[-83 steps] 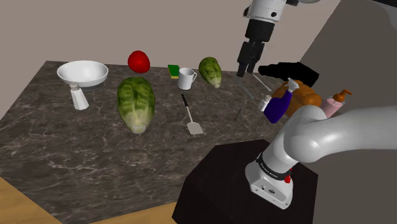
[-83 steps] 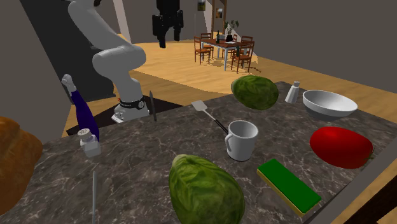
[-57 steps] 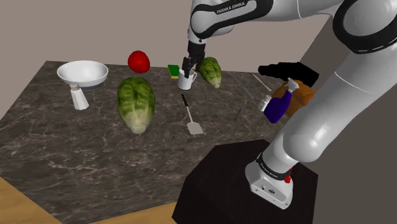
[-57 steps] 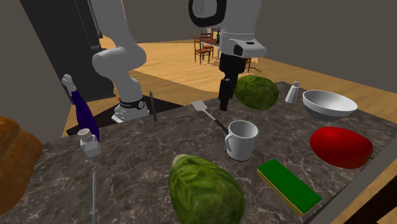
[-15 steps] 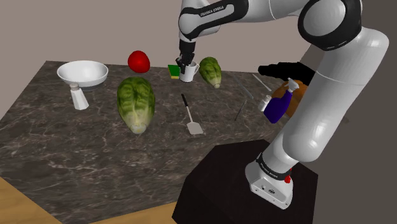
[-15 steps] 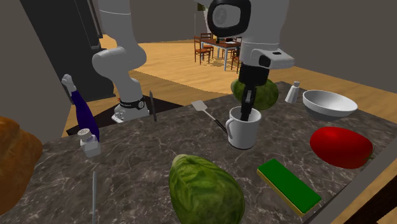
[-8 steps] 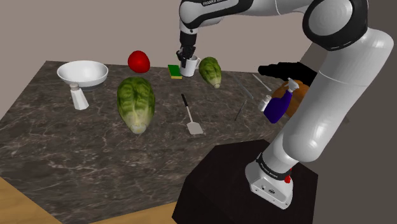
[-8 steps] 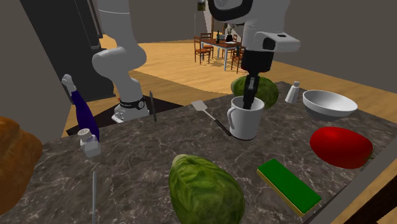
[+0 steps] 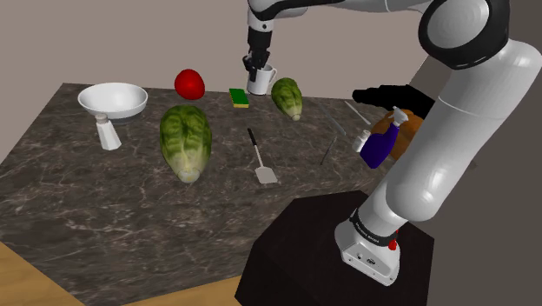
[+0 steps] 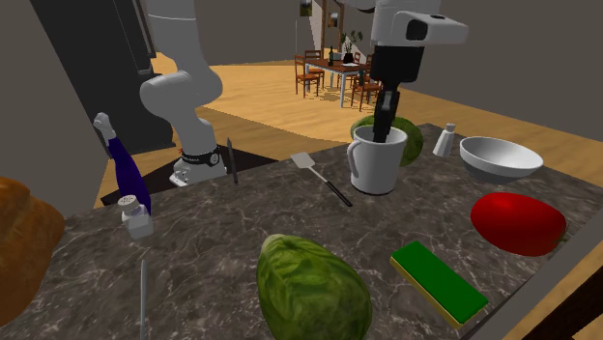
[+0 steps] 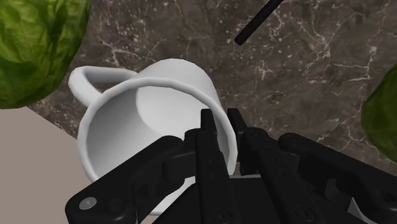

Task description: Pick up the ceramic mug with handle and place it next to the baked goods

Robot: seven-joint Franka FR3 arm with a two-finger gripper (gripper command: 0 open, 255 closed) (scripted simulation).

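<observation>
White mug (image 10: 377, 166) hangs from the black gripper (image 10: 384, 128) — one finger inside the cup, one outside, pinching its wall opposite the handle — clear of the dark marble countertop (image 10: 213, 232). A green lettuce head (image 9: 287, 96) lies just below and beside the gripper. The brown bread loaf (image 10: 21, 246) sits well apart from it, beside a blue spray bottle (image 10: 126, 169).

White arm (image 9: 452, 130) arched high, gripper (image 10: 385, 128) straight down, 2 fingers (image 11: 206, 145) tight on the mug (image 10: 377, 166) rim.
</observation>
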